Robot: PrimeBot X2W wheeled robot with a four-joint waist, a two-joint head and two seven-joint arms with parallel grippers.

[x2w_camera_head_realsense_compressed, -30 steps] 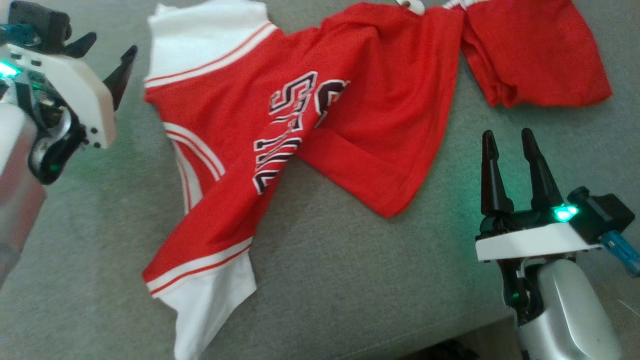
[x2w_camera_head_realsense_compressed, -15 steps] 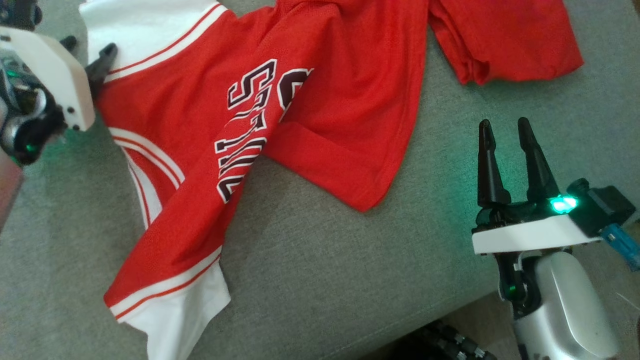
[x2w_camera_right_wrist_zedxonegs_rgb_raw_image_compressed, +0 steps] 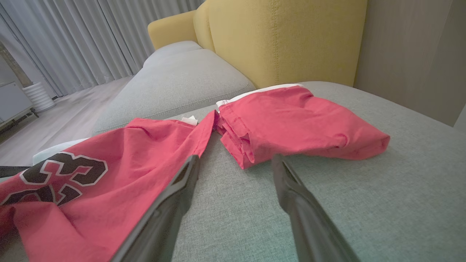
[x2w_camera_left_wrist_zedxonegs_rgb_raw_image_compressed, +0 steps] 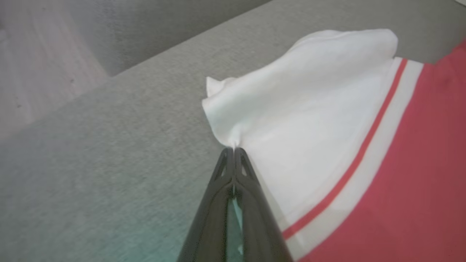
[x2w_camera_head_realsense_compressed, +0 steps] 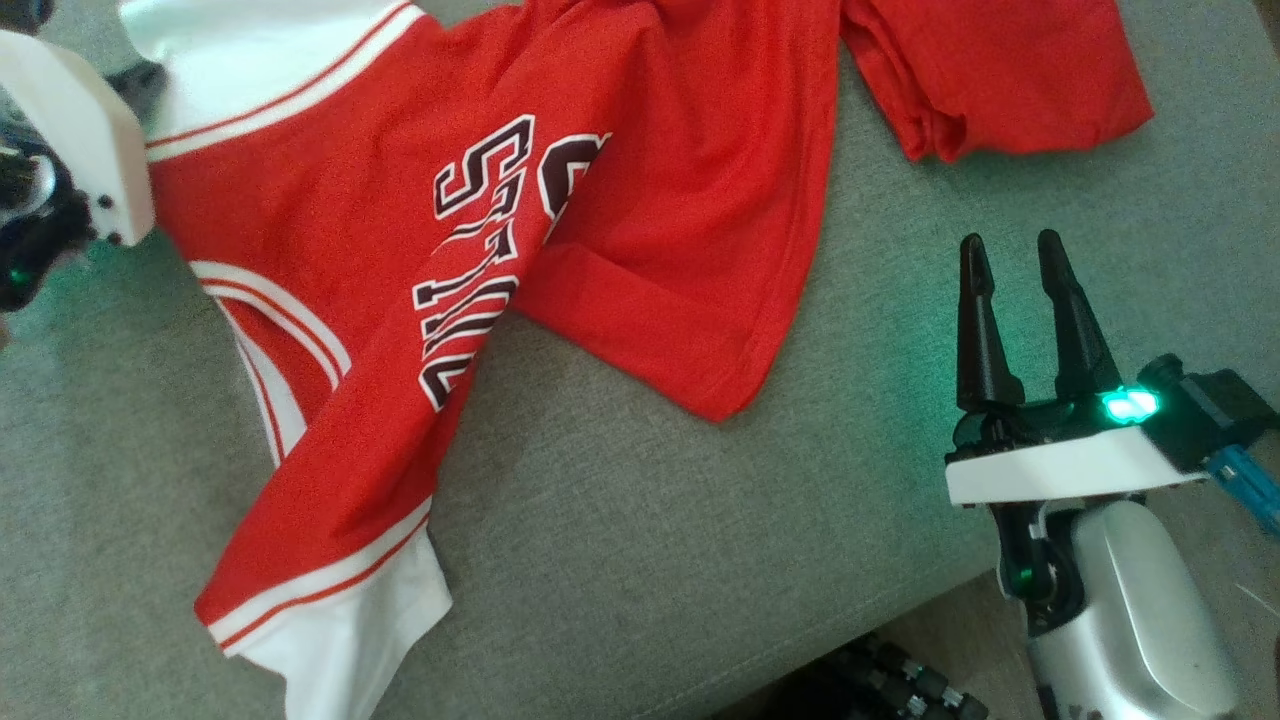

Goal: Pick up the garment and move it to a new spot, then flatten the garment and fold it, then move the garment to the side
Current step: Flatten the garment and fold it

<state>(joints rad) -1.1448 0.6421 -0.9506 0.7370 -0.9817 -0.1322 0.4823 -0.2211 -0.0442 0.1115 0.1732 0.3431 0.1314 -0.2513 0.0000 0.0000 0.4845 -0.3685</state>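
The left hand (x2w_camera_left_wrist_zedxonegs_rgb_raw_image_compressed: 234, 150) is clenched on the white sleeve (x2w_camera_left_wrist_zedxonegs_rgb_raw_image_compressed: 309, 98) of the garment (x2w_camera_head_realsense_compressed: 650, 200), seemingly to lift it, while the right hand (x2w_camera_head_realsense_compressed: 1012, 250) hovers released, clear of the cloth.

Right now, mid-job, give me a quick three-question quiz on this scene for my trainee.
1. True or false: the left gripper has its jaws shut on the jersey's white sleeve.
2. The right gripper has its jaws: A) shut on the jersey; B) open, holding nothing; C) shut, holding nothing.
3. Which folded garment lies beside the jersey?

Key: 1 true; 2 B; 3 the red shorts.
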